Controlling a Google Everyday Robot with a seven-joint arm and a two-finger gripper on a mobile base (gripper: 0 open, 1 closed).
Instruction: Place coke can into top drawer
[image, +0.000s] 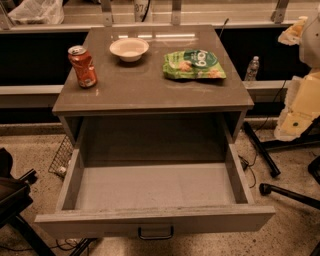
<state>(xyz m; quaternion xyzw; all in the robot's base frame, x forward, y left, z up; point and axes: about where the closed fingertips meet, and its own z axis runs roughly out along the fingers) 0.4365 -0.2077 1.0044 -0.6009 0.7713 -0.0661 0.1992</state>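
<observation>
Here, the pincer (292, 32) hangs top right, state impossible to tell, well apart from the coke can (83, 66).

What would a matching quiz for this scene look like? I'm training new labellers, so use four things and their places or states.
Things:
1 coke can
2 bowl
3 green snack bag
4 top drawer

Places or states:
A cabinet top, right
B pulled open, nothing inside
C cabinet top, left, upright
D cabinet top, back middle

Pairs: 1-C, 2-D, 3-A, 4-B.

The hand is partly in view at the right edge.
</observation>
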